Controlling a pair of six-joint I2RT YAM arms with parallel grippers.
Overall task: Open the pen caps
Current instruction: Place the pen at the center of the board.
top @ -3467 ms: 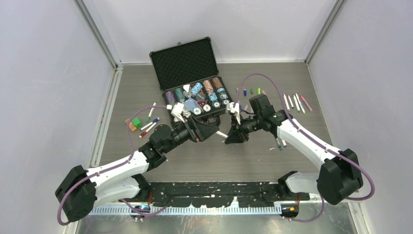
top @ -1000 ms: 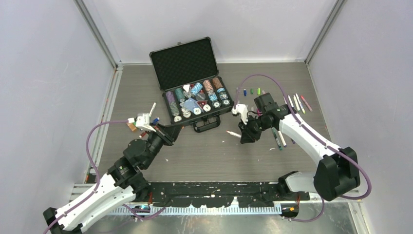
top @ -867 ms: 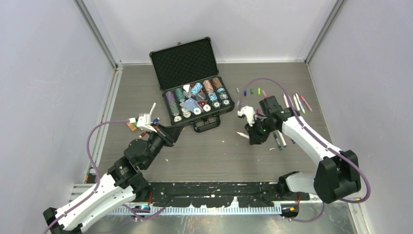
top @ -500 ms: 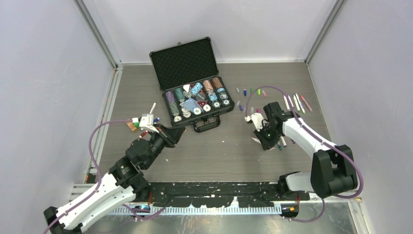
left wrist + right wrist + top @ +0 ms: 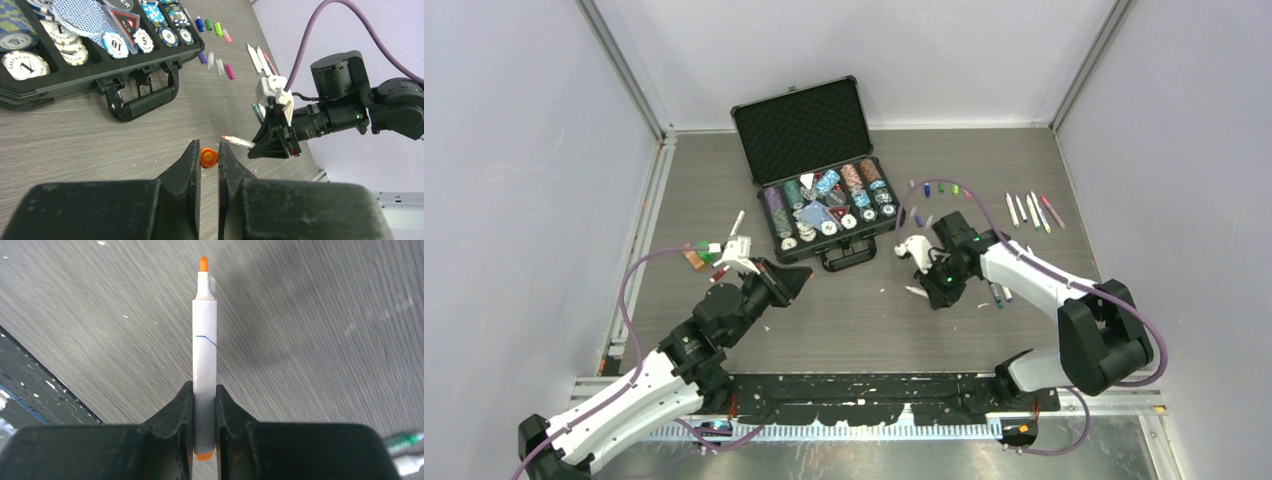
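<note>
the right jaws pinch the orange pen [image 5: 204, 365] near its rear end. its white barrel runs straight out past the tips, bare nib leading, low over the counter [image 5: 844, 330]. the left jaws are pressed onto the orange cap [image 5: 208, 156], well apart to the pen's left, so this pen looks opened. the uncapped pens [image 5: 1029, 210] lie off to the right, nearer the right arm, and setting this one among them means swinging that way.
</note>
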